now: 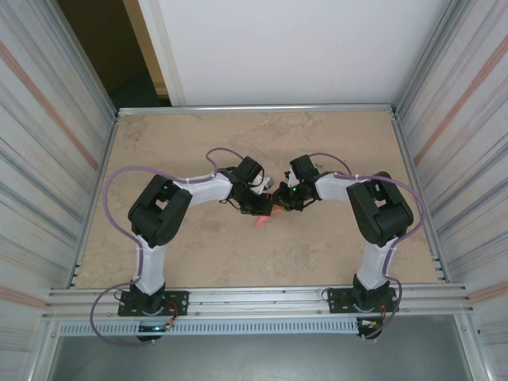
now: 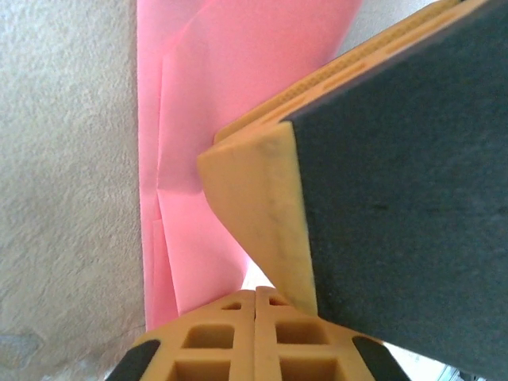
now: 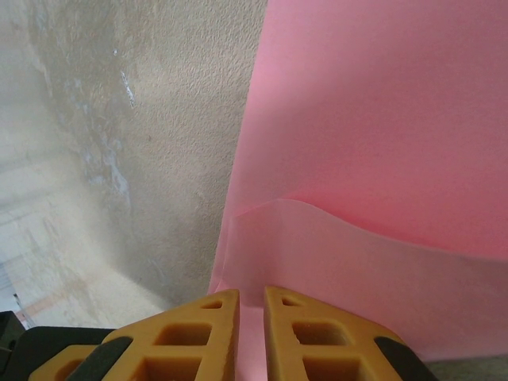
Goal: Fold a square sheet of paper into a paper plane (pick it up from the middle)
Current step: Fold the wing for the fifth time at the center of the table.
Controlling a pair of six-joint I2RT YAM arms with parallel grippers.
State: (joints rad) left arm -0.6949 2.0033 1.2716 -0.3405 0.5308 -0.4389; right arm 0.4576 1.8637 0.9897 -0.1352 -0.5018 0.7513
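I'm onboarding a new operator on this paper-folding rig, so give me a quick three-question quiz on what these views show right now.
1. True or false: the pink paper is a flat, unfolded square.
2. Where on the table do the left gripper and the right gripper meet? A) at the back edge B) around the middle C) against the left wall
3. What shows in the narrow slit between the right gripper's fingers?

Key: 1. False, because it has creases and a folded flap. 2. B. 3. The pink paper.
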